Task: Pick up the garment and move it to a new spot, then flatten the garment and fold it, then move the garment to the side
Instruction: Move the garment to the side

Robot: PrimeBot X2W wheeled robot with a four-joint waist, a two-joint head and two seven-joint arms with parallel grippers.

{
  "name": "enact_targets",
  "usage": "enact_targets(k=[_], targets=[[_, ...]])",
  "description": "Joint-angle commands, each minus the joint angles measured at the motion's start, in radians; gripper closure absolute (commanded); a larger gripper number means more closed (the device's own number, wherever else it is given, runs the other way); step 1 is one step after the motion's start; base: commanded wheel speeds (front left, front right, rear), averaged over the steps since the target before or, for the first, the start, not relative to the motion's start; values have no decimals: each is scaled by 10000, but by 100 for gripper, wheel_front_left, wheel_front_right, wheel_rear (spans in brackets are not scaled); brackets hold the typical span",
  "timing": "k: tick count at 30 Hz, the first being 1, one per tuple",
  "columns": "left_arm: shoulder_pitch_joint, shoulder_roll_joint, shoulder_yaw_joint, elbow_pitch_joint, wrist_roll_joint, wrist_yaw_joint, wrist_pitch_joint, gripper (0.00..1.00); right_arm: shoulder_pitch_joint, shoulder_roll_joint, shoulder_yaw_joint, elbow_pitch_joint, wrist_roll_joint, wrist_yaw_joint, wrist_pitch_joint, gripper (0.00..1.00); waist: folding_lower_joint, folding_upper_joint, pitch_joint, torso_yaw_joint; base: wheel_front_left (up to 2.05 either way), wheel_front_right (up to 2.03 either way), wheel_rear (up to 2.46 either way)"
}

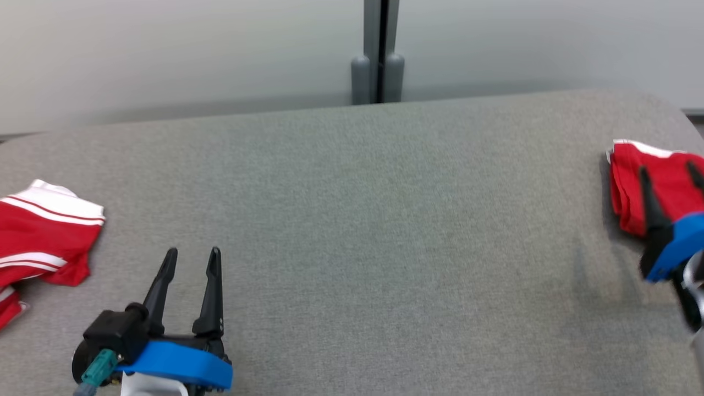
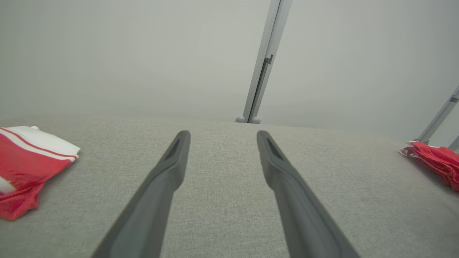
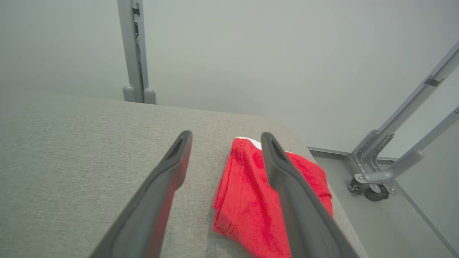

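Nearly done: folded red garment (image 1: 624, 187) lying far right

Right gripper (image 1: 666, 169) is hovering over it, jaws apart, at the table's (image 1: 352, 220) edge; left gripper (image 1: 193, 252) is gaping lower left. Light, limp cloth is likely wanting a pinch through all layers.

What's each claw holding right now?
Left claw: open, empty.
Right claw: open, empty, over the folded red garment.
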Motion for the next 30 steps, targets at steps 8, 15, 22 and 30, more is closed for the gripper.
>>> enact_targets(k=[8,15,22,30], targets=[[687,-120,134,384,-55,71,-175,0,3147,1474,-393,-3561,1046,2,661,0,3,-1,-1004,337,0,0,0],[953,-222,276,551,-13,30,-222,0,5094,2640,-946,-5861,872,2,1106,0,3,-1,-1297,410,0,0,0],[1079,-251,498,682,42,-28,-240,0,5869,3163,-999,-6717,360,2,1331,0,3,-1,-1345,326,0,0,0],[1123,-290,613,878,65,-107,-240,0,6005,3258,-701,-6676,5,2,1435,0,3,-1,-1357,276,0,0,0]])
